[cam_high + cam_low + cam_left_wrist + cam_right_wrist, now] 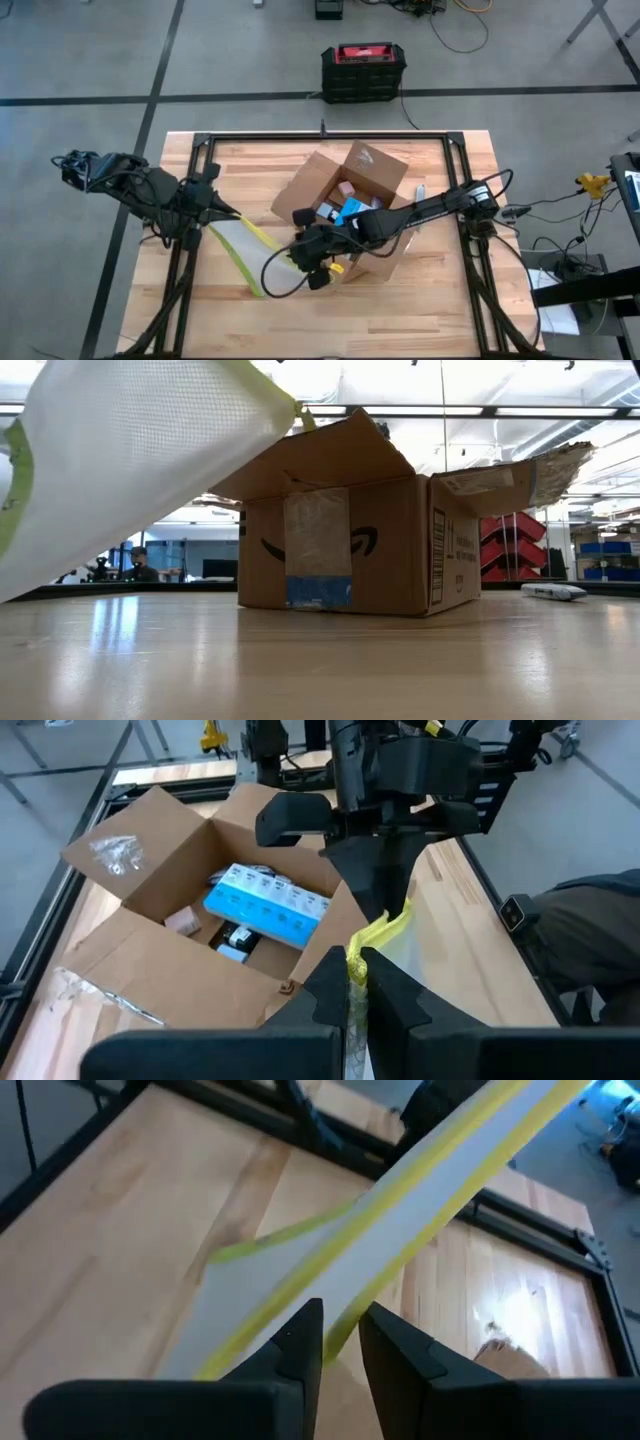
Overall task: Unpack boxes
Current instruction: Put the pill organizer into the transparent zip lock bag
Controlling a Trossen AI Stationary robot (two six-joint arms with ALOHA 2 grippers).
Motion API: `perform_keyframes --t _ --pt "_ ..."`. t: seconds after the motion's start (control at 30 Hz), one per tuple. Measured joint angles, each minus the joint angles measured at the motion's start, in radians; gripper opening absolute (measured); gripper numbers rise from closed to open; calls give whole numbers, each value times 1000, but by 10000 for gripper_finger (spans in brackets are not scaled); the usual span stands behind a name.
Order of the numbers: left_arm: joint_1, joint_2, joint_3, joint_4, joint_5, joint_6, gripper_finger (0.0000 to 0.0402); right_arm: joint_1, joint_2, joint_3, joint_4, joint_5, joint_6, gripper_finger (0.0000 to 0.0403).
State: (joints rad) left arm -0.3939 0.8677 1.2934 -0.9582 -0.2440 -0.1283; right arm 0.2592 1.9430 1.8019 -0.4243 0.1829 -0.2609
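The brown cardboard box [345, 205] stands open on the table's middle, resting on its bottom, flaps spread; a blue carton [265, 900] and small items lie inside. A clear yellow-edged plastic pouch [240, 248] hangs in the air to the box's left, between my two grippers. My left gripper [357, 970] is shut on one end of it. My right gripper [340, 1325], reaching past the box's near side, is closing on the other end. In the low view the pouch [130, 460] floats above the table beside the box [350, 530]. My left gripper pinches the pouch's yellow edge [356, 958] between its two fingers, coming from the table's left and slanting down. The pouch is clear of the table and runs away from the fingers toward my other gripper. My right gripper is closing on the pouch's yellow edge strip [345, 1308] with its two fingers, coming from the table's right and slanting down. The fingers lie across the strip. The pouch stretches away from them, lifted clear of the table.
A small white object [555, 592] lies on the table right of the box. Black frame rails [320, 135] border the tabletop. A black and red case [362, 70] stands on the floor beyond the far edge. Bare wood lies along the near edge.
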Motion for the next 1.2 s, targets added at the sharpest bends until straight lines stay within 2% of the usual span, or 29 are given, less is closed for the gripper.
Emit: perform_keyframes --t 0.23,0.33,0.57,0.73,0.83,0.93,1.07,1.2 --pt "0 48 0 98 25 61 4 -15 39 0 97 0 37 42" --pt "0 74 0 97 21 57 20 -16 38 0 125 12 62 17" --pt "-9 117 17 120 18 -41 103 -16 28 0 108 172 68 1" --pt "-67 161 52 191 19 -48 170 -22 23 0 94 278 59 0" --pt "-96 201 67 213 15 -52 193 -32 23 0 70 373 60 0" --pt "-124 257 67 246 -65 -63 200 -44 23 0 54 433 65 0" --pt "-131 370 60 220 -190 -65 191 -44 15 0 54 438 37 0" --pt "-130 440 70 191 -204 -65 176 -41 -1 0 8 422 33 0"
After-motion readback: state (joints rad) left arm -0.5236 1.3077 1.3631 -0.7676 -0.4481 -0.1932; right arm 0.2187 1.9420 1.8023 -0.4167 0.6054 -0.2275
